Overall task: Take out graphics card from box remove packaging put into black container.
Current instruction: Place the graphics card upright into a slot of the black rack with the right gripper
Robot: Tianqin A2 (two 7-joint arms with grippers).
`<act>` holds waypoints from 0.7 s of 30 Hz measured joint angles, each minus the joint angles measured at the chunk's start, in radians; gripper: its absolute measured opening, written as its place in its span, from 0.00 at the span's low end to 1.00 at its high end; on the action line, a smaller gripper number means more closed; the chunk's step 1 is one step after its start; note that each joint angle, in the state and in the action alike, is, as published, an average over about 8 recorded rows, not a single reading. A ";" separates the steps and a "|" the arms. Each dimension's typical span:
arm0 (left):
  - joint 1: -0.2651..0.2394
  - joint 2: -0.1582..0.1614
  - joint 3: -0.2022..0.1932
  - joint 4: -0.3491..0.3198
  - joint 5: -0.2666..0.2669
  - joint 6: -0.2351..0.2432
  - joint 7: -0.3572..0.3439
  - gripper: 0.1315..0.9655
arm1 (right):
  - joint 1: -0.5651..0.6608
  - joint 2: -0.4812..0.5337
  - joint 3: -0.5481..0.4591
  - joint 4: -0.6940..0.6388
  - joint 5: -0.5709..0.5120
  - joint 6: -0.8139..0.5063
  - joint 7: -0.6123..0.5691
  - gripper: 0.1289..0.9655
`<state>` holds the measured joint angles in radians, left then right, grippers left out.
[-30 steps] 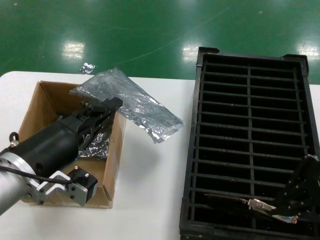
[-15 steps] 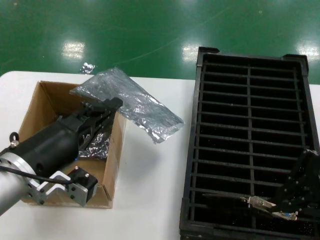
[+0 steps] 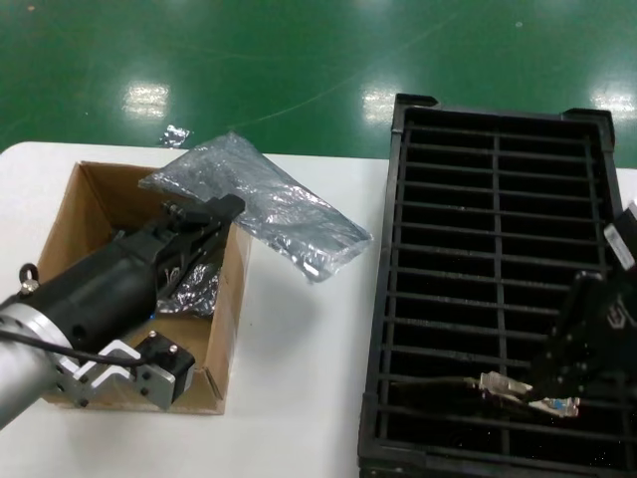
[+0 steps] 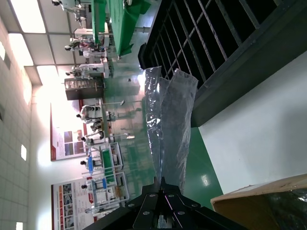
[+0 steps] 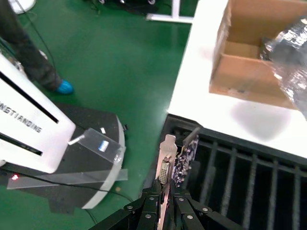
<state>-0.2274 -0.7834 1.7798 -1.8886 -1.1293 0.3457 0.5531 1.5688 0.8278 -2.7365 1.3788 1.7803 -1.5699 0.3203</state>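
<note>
Two arms: right gripper (image 3: 537, 396) fingers clench graphics card (image 3: 448, 383) over black container (image 3: 498, 139); left gripper (image 3: 204, 214) pinches packaging (image 3: 269, 204) above box (image 3: 80, 214), white bench (image 3: 299, 339), green floor (image 3: 299, 60).

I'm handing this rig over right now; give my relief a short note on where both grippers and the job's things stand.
Left gripper: over the box, shut on the packaging, which hangs out over the box's edge and the table. More silver bag shows inside the box.
Right gripper: shut on the graphics card, low over the near end of the black container.
Done: card out of the box and unbagged.
Left: seat the card in a slot, release it, and drop the packaging.
</note>
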 joint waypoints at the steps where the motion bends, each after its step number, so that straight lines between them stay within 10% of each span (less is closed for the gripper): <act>1: 0.000 0.000 0.000 0.000 0.000 0.000 0.000 0.01 | 0.005 -0.010 -0.004 -0.017 -0.007 0.000 -0.001 0.03; 21: 0.000 0.000 0.000 0.000 0.000 0.000 0.000 0.01 | 0.011 -0.080 -0.016 -0.125 -0.065 0.000 0.036 0.03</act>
<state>-0.2274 -0.7834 1.7798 -1.8886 -1.1293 0.3457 0.5531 1.5794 0.7476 -2.7529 1.2533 1.7151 -1.5700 0.3565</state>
